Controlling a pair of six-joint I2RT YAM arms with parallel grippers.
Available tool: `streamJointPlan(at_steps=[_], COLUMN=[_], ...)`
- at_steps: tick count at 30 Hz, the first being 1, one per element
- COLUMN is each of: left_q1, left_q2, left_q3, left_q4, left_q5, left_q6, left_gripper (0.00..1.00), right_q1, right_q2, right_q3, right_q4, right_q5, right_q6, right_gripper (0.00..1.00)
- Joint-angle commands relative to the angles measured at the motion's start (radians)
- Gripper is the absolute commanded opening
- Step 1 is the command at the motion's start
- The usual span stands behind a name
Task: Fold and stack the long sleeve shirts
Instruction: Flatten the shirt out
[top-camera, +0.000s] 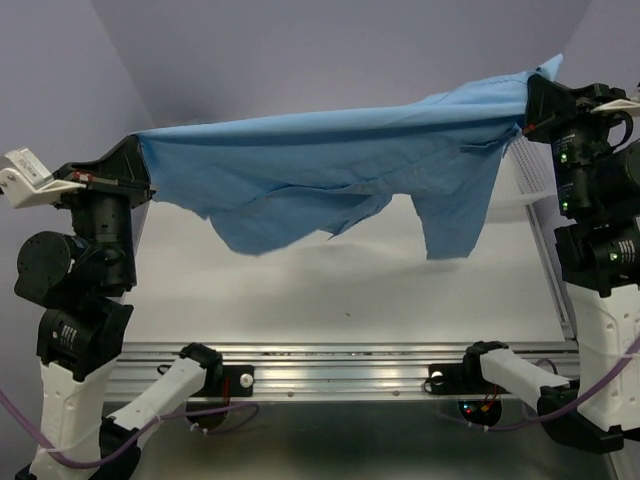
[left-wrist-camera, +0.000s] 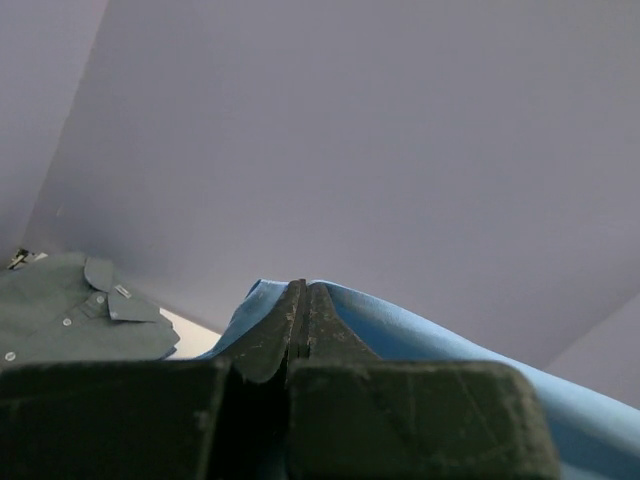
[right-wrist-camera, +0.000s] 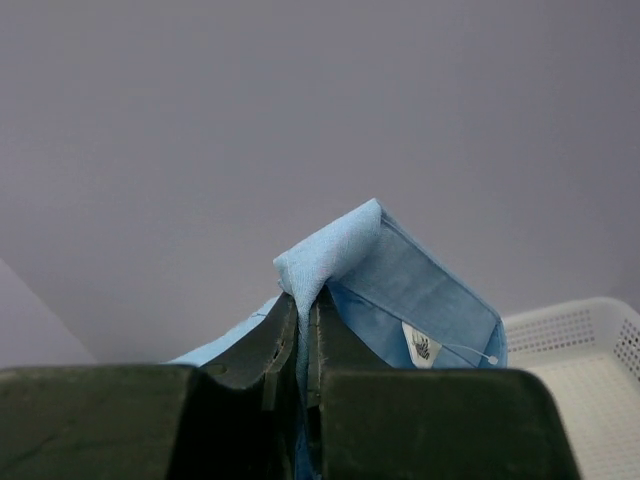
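A light sky-blue long sleeve shirt (top-camera: 340, 165) hangs stretched in the air between both arms, high above the table, its sleeves and hem drooping at the middle. My left gripper (top-camera: 138, 160) is shut on its left end; in the left wrist view the black fingers (left-wrist-camera: 318, 330) pinch blue cloth (left-wrist-camera: 430, 335). At the collar end my right gripper (top-camera: 528, 100) is shut on the shirt; the right wrist view shows the collar (right-wrist-camera: 400, 290) with a white label poking up past the fingertips. A grey-green shirt (left-wrist-camera: 70, 320) lies folded on the table in the left wrist view.
A white mesh basket (right-wrist-camera: 590, 360) stands at the right; its rim (top-camera: 520, 175) shows behind the hanging shirt. The white table (top-camera: 350, 290) lies under the shirt. A metal rail (top-camera: 330, 365) runs along the near edge between the arm bases.
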Motion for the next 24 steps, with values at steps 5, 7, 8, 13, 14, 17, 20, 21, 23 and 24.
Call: streamJointPlan(at_steps=[5,7,8,13,14,17,20,21,23,24], left_q1=[0.03,0.077,0.105,0.251,0.28,0.304,0.306,0.306,0.306,0.306], left_q2=[0.223,0.33,0.4,0.628,0.666,0.844,0.965,0.975,0.949,0.902], left_q3=[0.052,0.05,0.044,-0.011,-0.017,0.053,0.211,0.224,0.186,0.161], left_q4=[-0.074,-0.122,-0.127,-0.106,-0.09,-0.111,-0.231,-0.239,-0.231,-0.224], left_q5=[-0.173,-0.149,-0.077,0.077,0.101,0.169,0.183,0.186,0.197,0.209], left_q6=[0.017,-0.017,-0.02,-0.043,-0.037,-0.026,-0.023,-0.023,-0.039,-0.051], left_gripper=[0.0,0.0,0.0,0.0,0.07,0.38,0.91,0.99,0.99,0.99], right_q1=[-0.032,-0.032,-0.032,-0.032,-0.032,-0.032,-0.032,-0.032,-0.032,-0.032], right_q2=[0.073,0.133,0.153,0.323,0.357,0.492,0.549,0.546,0.51,0.491], right_q3=[-0.145,-0.218,-0.245,-0.366,-0.371,-0.337,-0.282,-0.279,-0.3,-0.315], right_q4=[-0.065,-0.094,-0.102,-0.091,-0.088,-0.079,-0.102,-0.104,-0.107,-0.11], right_q5=[0.026,0.051,0.054,0.036,0.031,0.019,0.002,0.002,0.018,0.029], right_q6=[0.067,0.128,0.15,0.211,0.205,0.164,0.135,0.133,0.15,0.156], right_gripper=[0.01,0.01,0.02,0.06,0.09,0.16,0.81,0.97,1.0,1.0])
